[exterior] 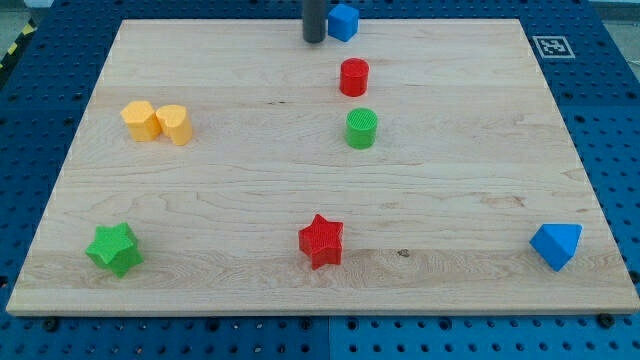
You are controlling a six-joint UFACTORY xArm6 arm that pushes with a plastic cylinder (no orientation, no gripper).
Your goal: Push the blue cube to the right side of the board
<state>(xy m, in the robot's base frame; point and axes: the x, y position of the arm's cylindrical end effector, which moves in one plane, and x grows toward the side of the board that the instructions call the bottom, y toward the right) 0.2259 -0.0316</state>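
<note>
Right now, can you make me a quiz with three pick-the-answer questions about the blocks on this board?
1. Where is my tip?
A. Just left of the blue cube at the view's top
B. Beside the green star
C. Over the yellow blocks

2. How many red blocks are there?
A. One
B. Two
C. Three

3. How do the two yellow blocks sit?
A. Stacked
B. Far apart
C. Side by side, touching

Answers: 1 A, the rod's end stands right beside the cube's left side. 2 B, a red cylinder and a red star. 3 C, no gap shows between them.
</note>
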